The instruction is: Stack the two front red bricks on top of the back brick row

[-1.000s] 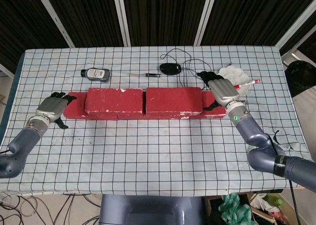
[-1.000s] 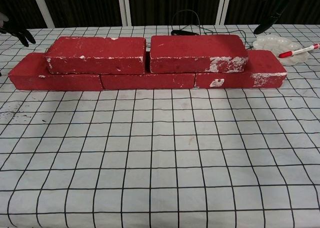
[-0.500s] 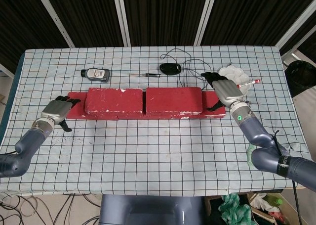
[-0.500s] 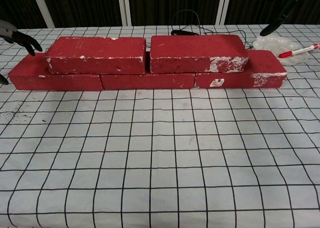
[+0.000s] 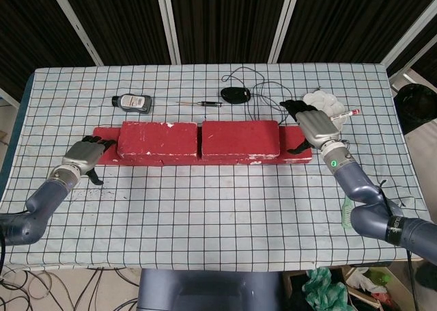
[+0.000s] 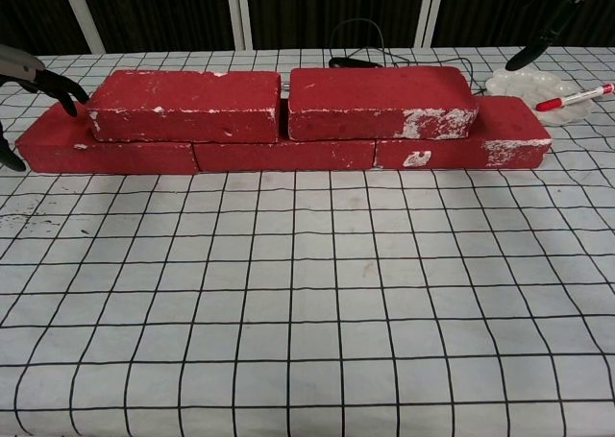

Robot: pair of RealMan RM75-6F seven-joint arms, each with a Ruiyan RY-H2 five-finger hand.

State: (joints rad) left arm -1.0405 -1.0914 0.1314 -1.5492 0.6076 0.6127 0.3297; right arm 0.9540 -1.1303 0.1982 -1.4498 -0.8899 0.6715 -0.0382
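Note:
Two red bricks, one on the left (image 5: 158, 137) (image 6: 183, 104) and one on the right (image 5: 240, 137) (image 6: 380, 101), lie side by side on top of the back brick row (image 5: 102, 154) (image 6: 283, 155). My left hand (image 5: 85, 154) (image 6: 29, 70) is at the row's left end with its fingers spread. One fingertip reaches the upper left brick's corner and the thumb hangs in front of the bottom brick. My right hand (image 5: 311, 125) hovers at the row's right end, fingers apart and holding nothing. Only its dark fingertips (image 6: 528, 58) show in the chest view.
Behind the bricks lie a small bottle (image 5: 132, 102), a thin tool (image 5: 201, 103) and a black device with a cable (image 5: 235, 93). A white dish (image 5: 324, 104) (image 6: 528, 84) with a red pen (image 5: 345, 114) (image 6: 575, 96) sits just behind my right hand.
My left hand has moved right, up to the left end of the brick row. My right hand has drifted slightly right and back. The bricks have not moved.

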